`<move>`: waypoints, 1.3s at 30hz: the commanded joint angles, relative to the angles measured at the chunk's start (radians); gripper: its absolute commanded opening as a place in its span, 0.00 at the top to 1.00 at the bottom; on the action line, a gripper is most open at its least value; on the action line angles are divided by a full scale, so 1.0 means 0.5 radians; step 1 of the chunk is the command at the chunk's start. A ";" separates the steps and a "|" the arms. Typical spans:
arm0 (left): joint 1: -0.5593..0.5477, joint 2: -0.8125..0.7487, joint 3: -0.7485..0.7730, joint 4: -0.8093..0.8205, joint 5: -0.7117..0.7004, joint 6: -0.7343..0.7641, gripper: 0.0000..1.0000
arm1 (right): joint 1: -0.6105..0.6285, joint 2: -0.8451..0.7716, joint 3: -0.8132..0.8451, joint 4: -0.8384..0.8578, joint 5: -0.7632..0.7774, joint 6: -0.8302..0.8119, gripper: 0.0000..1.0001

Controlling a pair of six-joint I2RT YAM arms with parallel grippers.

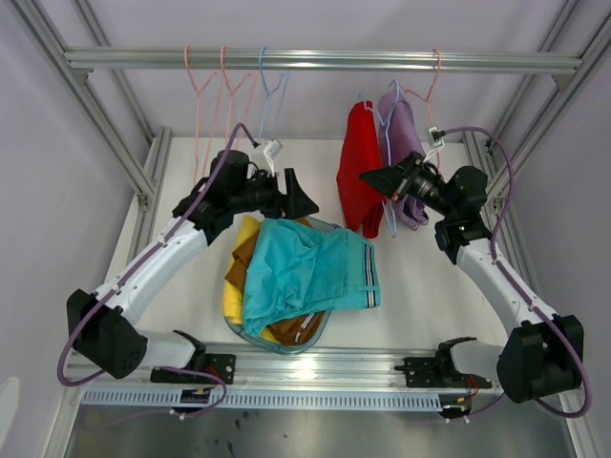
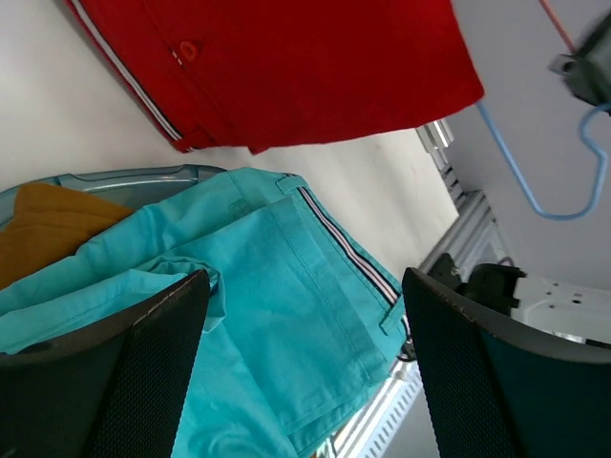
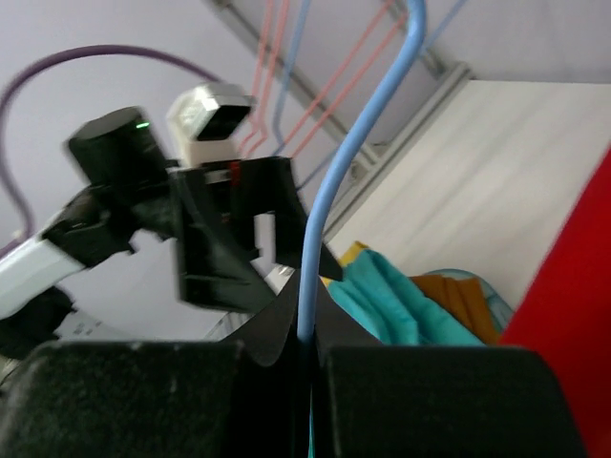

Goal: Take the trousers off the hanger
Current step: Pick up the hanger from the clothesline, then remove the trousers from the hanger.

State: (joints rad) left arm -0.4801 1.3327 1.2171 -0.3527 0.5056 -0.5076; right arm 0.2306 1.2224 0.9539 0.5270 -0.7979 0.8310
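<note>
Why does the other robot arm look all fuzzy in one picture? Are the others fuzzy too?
Right wrist view: the left gripper in the background is blurry, the close blue hanger clearer. Left wrist view: the teal trousers are sharp. Top view: even light, faint shadows, everything sharp.

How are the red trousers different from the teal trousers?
The red trousers hang from a blue hanger off the rail; the teal trousers lie flat on top of the pile in the bin. The red pair is beside the lilac trousers; the teal pair rests on yellow trousers and brown trousers. The shut right gripper pinches the blue hanger by the red pair; the open left gripper hovers over the teal pair. Both have striped trim.
</note>
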 commanded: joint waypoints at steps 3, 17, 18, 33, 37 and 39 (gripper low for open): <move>-0.227 -0.229 -0.038 0.083 -0.387 0.214 0.12 | 0.097 -0.208 -0.076 0.247 0.442 -0.327 1.00; -1.270 -0.441 -0.706 1.027 -2.049 0.944 0.03 | 0.211 -0.435 0.077 -0.130 0.988 -0.266 1.00; -1.301 -0.417 -0.759 1.216 -2.152 0.993 0.03 | 0.211 -0.444 0.080 -0.146 0.997 -0.257 1.00; -1.427 0.086 -1.017 2.570 -2.399 1.144 0.01 | 0.076 -0.500 -0.278 0.010 0.942 -0.116 1.00; -1.430 0.136 -1.020 2.696 -2.215 1.116 0.01 | -0.001 -0.481 -0.309 0.001 0.893 -0.113 1.00; -1.427 0.187 -0.980 2.675 -2.150 1.129 0.01 | -0.035 -0.454 -0.312 0.001 0.878 -0.094 1.00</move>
State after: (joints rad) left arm -1.1862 1.3949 0.7086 0.8707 -0.6544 0.0616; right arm 0.2382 1.0088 0.7795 0.3687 -0.3462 0.7879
